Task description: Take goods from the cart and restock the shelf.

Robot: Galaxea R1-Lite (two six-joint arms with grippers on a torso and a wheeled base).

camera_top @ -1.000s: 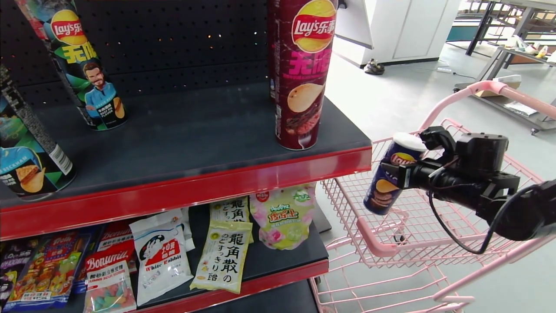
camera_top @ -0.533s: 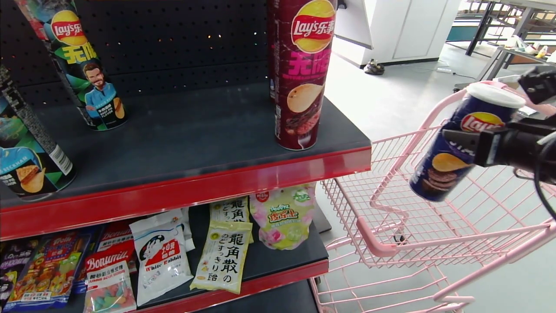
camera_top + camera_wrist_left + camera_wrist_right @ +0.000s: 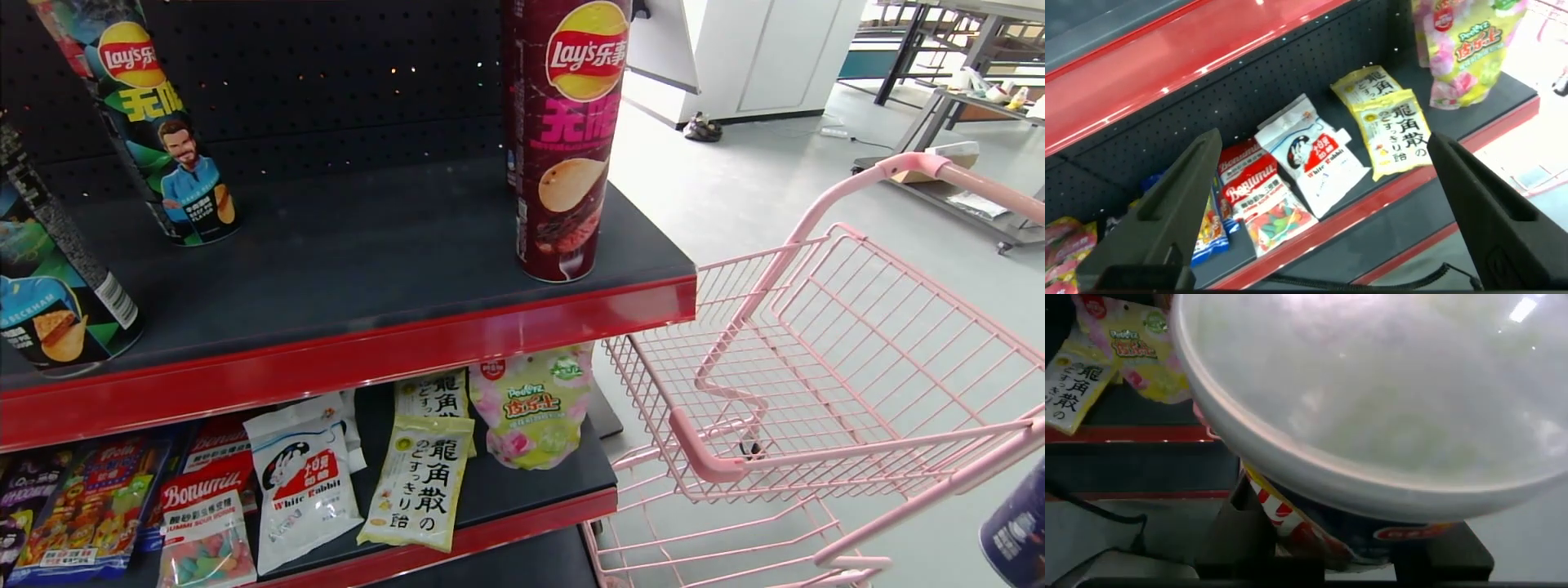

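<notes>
A dark blue chips can (image 3: 1018, 531) shows its lower end at the bottom right corner of the head view, beside the pink cart (image 3: 709, 459). In the right wrist view its white lid (image 3: 1372, 392) is very close, and my right gripper (image 3: 1347, 543) is shut on the can's body with dark fingers (image 3: 1239, 532) on both sides. My left gripper (image 3: 1323, 220) is open and faces the lower shelf's snack bags, with nothing between its fingers (image 3: 1167, 208). The upper shelf (image 3: 367, 245) has a wide bare stretch in its middle.
A tall maroon chips can (image 3: 571, 139) stands at the upper shelf's right front. Two green-black cans (image 3: 159, 122) (image 3: 49, 278) stand at its left. White (image 3: 302, 482), yellow (image 3: 420, 482) and pink-green (image 3: 531, 416) bags lie on the lower shelf. The cart basket holds no goods.
My right gripper carried the blue can from above the cart basket up and to the right, then down to the lower right corner of the head view. The shelf goods have not moved.
</notes>
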